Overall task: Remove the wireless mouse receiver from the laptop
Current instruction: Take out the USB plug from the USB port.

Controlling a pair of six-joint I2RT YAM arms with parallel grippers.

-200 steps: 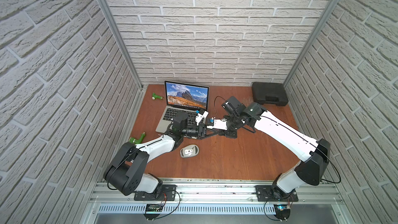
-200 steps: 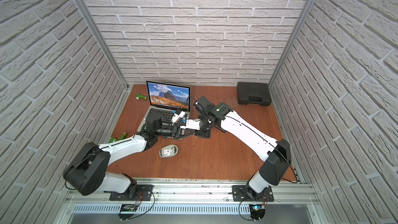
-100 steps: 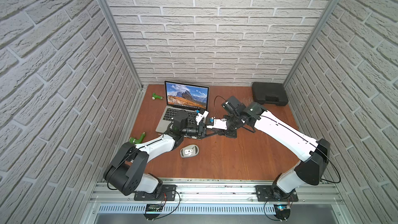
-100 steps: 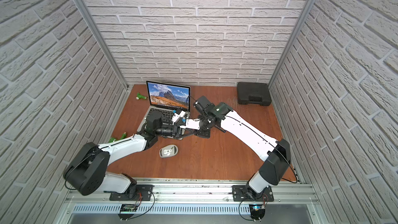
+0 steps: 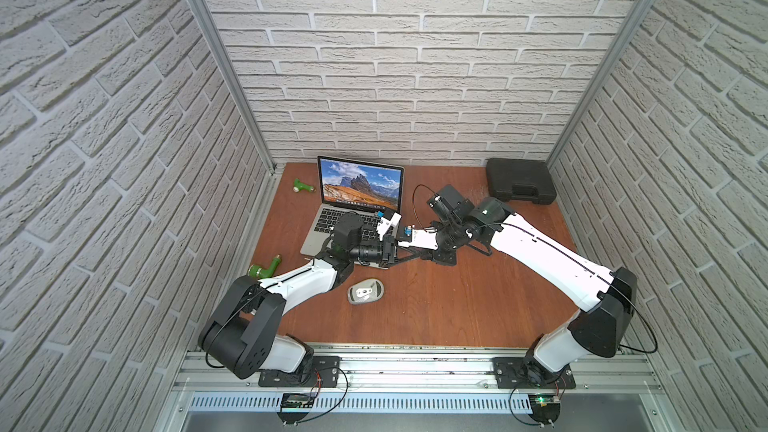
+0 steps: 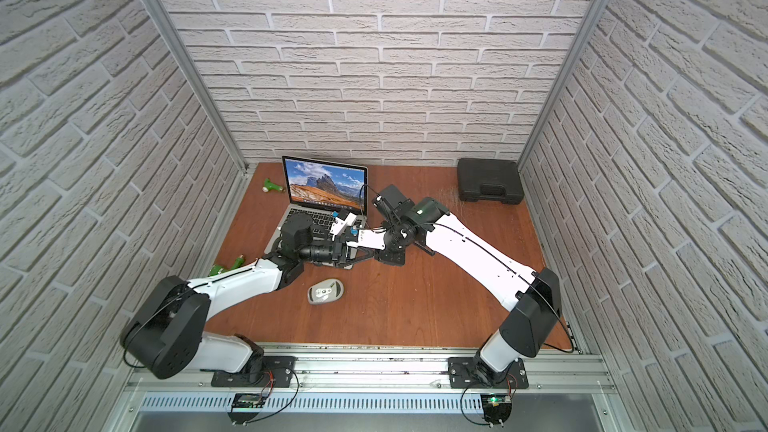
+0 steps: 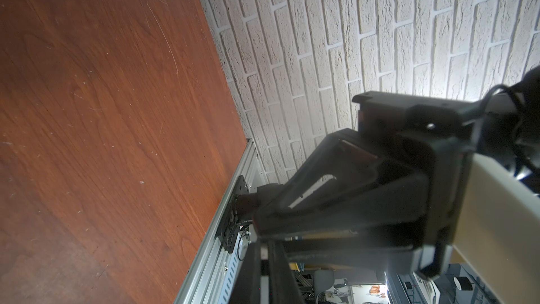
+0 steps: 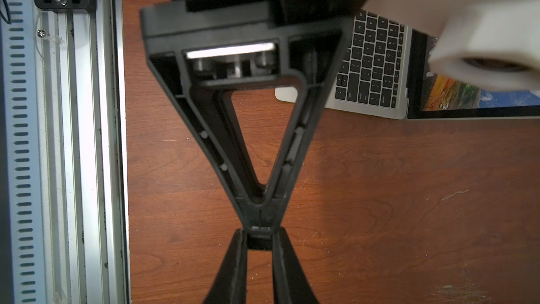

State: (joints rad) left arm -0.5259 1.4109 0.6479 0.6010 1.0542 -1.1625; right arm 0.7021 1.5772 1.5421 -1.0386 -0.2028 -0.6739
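Observation:
The silver laptop point(image 5: 360, 181) point(image 6: 325, 178) stands open at the back left; its keyboard corner point(image 8: 371, 62) shows in the right wrist view. Just off its right front side my two grippers meet tip to tip above the wooden table. The wireless mouse receiver point(image 8: 258, 243), a tiny black stub, sits pinched between the fingertips of my right gripper point(image 8: 258, 238) point(image 5: 413, 257). My left gripper point(image 8: 258, 223) point(image 5: 405, 258) point(image 7: 264, 248) comes from the opposite side, its jaws shut on the stub's silver end. In both top views the receiver is too small to make out.
A light-grey mouse point(image 5: 365, 291) point(image 6: 325, 291) lies on the table in front of the grippers. A black case point(image 5: 519, 187) sits at the back right. Two green objects point(image 5: 303, 187) point(image 5: 266, 270) lie along the left edge. An aluminium rail point(image 5: 415, 353) runs along the front.
The left gripper's jaws have closed the last bit onto the receiver's end. Both arms have otherwise stayed in place.

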